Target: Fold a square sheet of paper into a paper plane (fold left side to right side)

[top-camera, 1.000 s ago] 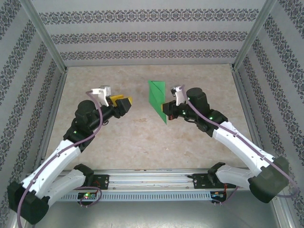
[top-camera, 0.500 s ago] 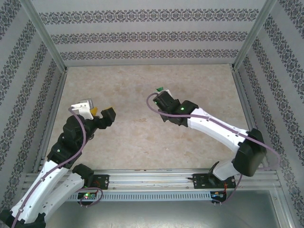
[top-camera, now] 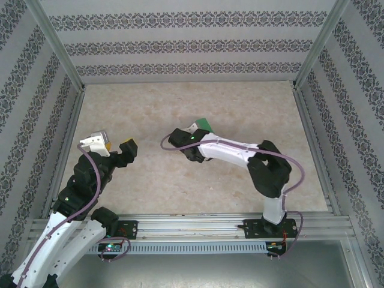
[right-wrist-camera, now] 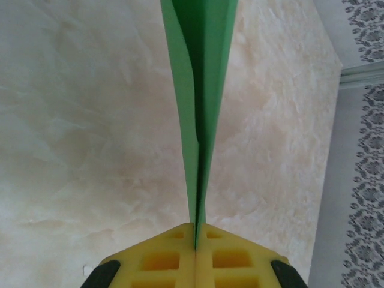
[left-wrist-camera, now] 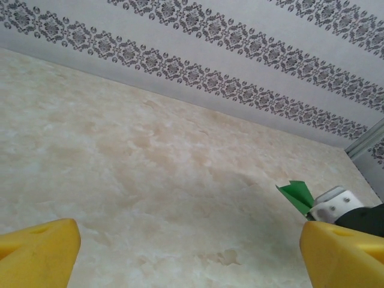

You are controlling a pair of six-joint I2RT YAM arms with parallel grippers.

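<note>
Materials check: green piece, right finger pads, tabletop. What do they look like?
Paper: thin matte green sheet, looks like plain paper; it holds a fold and bows slightly between layers. Right gripper pads: yellow, matte, moulded square pockets; probably soft rubber or foam. Table: beige marbled pattern, low sheen; laminate or printed sheet, can't tell.
</note>
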